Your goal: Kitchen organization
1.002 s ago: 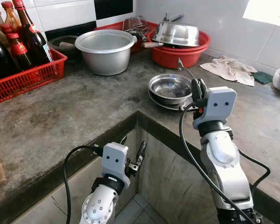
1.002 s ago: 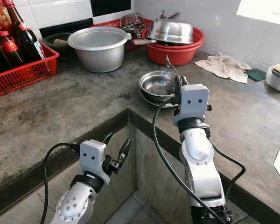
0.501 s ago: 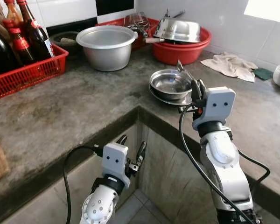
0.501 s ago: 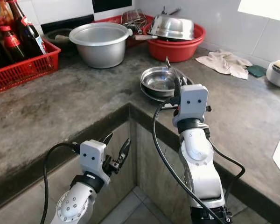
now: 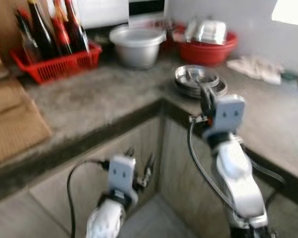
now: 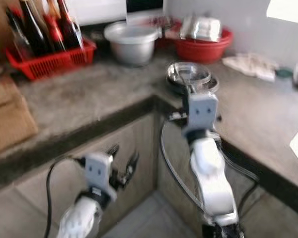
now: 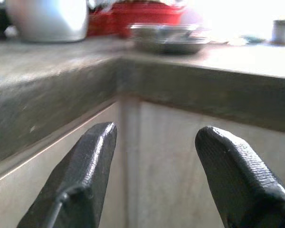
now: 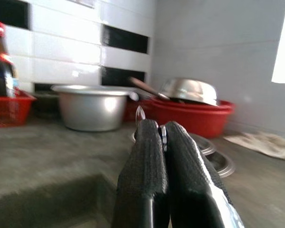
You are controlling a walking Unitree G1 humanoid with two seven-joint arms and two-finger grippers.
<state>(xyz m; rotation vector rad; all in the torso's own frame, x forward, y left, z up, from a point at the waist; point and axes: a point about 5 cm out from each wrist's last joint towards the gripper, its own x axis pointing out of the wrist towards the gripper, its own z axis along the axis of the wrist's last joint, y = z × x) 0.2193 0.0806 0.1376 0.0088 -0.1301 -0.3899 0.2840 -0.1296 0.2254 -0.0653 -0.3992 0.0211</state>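
Right gripper clamped on thin utensil, steel bowls just beyond; left gripper apart, idle. View pulled back, blurred: robot retreating with utensil.

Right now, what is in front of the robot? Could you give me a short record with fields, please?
Place: kitchen corner with a grey stone counter
Picture quality: head views blurred
Left gripper: open, held below the counter edge
Right gripper: shut on a thin metal utensil, raised near the counter corner
Nearest dishes: stacked steel bowls just beyond the right gripper
Back of counter: silver pot, red basin holding a steel bowl
Left side: red basket of bottles
Right side: cloth
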